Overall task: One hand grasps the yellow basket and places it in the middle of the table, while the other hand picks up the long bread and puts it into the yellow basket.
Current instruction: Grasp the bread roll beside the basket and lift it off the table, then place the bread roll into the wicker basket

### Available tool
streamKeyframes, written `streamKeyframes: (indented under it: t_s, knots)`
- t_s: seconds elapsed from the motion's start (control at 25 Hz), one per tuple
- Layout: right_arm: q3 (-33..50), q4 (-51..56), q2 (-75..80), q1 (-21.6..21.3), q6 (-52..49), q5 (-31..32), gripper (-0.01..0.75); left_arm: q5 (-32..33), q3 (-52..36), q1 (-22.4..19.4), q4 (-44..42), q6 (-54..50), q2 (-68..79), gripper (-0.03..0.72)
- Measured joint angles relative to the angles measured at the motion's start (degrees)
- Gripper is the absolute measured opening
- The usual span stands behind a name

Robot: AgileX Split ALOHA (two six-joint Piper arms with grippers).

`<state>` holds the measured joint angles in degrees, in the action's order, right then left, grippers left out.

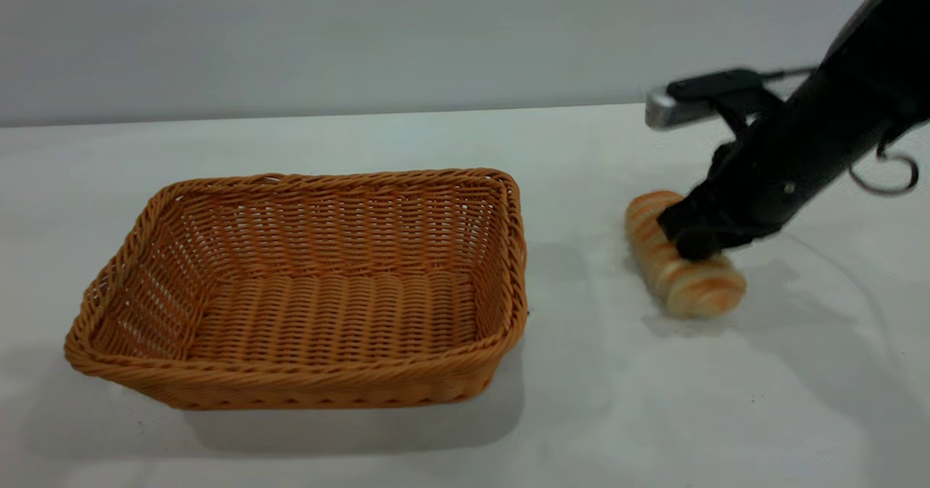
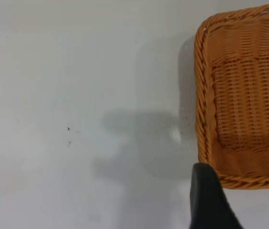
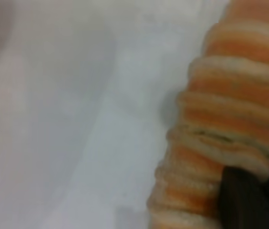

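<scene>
The yellow basket (image 1: 305,292) stands empty on the white table (image 1: 581,401), left of the middle. The long bread (image 1: 690,285), striped orange and cream, lies on the table to the basket's right. My right gripper (image 1: 690,240) reaches down from the right and is shut on the bread's middle. In the right wrist view a dark fingertip (image 3: 244,200) presses into the bread (image 3: 230,119). My left gripper (image 2: 246,205) is open and empty, high above the table and apart from the basket. It is out of the exterior view.
A strip of bare table (image 1: 574,270) separates the basket from the bread. The table's far edge meets a plain grey wall (image 1: 363,38). A loose cable (image 1: 890,172) hangs from the right arm.
</scene>
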<state>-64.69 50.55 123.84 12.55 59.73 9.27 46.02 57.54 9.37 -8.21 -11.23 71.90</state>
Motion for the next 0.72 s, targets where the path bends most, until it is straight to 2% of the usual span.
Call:
streamKeyframes:
  t_s: [0.16,0.28,0.44,0.6,0.72]
  knots:
    - [-0.19,0.44,-8.82,0.06,0.0,2.5,0.03,0.0,0.0,0.0,0.0,0.0,0.0,0.432]
    - [-2.08,4.83,-13.61,1.32,0.0,9.38,0.03,0.0,0.0,0.0,0.0,0.0,0.0,0.432]
    - [-4.43,11.27,-14.31,6.32,1.31,18.54,0.03,0.0,0.0,0.0,0.0,0.0,0.0,0.432]
    - [-4.56,19.02,-14.06,12.67,7.86,20.04,0.041,0.0,0.0,0.0,0.0,0.0,0.0,0.432]
    - [-4.74,25.05,-12.47,15.97,13.73,20.04,0.084,0.36,0.0,0.0,0.0,0.0,0.0,0.432]
